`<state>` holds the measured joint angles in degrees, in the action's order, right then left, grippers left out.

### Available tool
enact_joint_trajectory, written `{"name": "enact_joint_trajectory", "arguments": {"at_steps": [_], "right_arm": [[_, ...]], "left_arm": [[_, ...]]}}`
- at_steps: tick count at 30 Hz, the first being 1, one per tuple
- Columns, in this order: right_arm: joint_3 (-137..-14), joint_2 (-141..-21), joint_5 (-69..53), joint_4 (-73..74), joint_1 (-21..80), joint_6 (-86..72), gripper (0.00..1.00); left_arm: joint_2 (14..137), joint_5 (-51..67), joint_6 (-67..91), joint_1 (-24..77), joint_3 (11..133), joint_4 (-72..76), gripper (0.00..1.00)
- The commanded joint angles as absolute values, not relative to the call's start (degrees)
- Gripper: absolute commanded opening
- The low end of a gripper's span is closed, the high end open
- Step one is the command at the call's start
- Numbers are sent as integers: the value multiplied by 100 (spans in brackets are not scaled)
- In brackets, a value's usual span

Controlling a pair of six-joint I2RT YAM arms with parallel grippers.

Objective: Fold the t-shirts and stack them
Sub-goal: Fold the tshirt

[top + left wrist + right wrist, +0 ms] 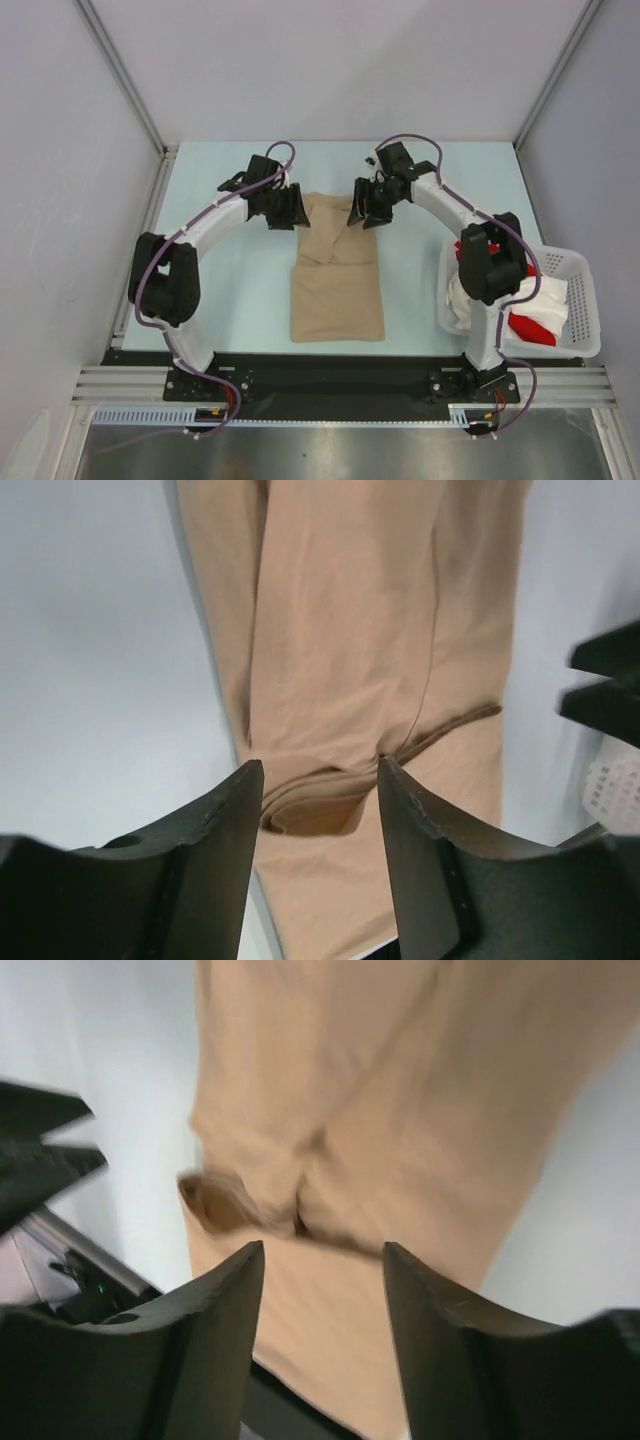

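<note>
the beige t-shirt (336, 290) lies on the tabletop (230, 290), long axis running near to far; your left gripper (285, 208) and right gripper (370, 208), both released, hover at its far corners, equally near.

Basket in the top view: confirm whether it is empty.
No, the basket holds red and white shirts piled inside it.

Beige t-shirt (337, 290) on pale-blue table (235, 285)

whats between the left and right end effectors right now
The far end of the beige t-shirt lies between the left end effector and the right end effector, with nothing else there. The top external view shows it best.
</note>
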<state>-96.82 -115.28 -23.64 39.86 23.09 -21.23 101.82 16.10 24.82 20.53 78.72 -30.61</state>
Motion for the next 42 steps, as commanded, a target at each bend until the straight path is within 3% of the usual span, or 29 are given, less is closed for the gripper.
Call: {"name": "enact_joint_trajectory", "arguments": {"at_steps": [1, 6, 9, 11, 12, 13, 15, 16, 22, 34, 42], "right_arm": [[-8914, -10419, -2470, 4552, 2276, -1487, 60], [-7148, -9292, -2444, 4588, 2268, -1389, 71], [-6411, -8825, -2539, 4230, 2189, -1485, 74], [-6119, -8745, -2732, 3669, 2066, -1616, 69], [-5961, -8771, -2820, 3474, 2031, -1678, 64], [-5898, -8893, -2987, 3106, 1987, -1748, 54], [-5941, -9138, -3189, 2929, 1977, -1775, 44], [-6055, -9289, -3260, 2866, 1969, -1784, 33], [-6696, -10264, -3401, 2681, 1934, -1837, 13], [-7128, -11504, -3569, 2399, 1565, -2171, 2], [-7224, -11444, -1847, 3146, 1433, -1732, 1]], "left_arm": [[9423, 1564, 2241, 2030, 7463, -3444, 56], [8474, 1898, 2338, 2188, 6128, -3367, 67], [7955, 2161, 2408, 2224, 5354, -2920, 68], [7849, 2311, 2443, 2215, 5029, -2577, 62], [7875, 2390, 2461, 2224, 4984, -2288, 50], [8066, 2495, 2513, 2215, 4983, -2146, 44], [8357, 2915, 2557, 2197, 5132, -1900, 31], [8541, 3014, 2671, 2206, 5211, -1838, 28], [9570, 2734, 2830, 2022, 5869, -1810, 17], [10951, 2426, 2663, 1863, 6566, -2250, 8], [11101, 2189, 2584, 1758, 6293, -2311, 7]]}}
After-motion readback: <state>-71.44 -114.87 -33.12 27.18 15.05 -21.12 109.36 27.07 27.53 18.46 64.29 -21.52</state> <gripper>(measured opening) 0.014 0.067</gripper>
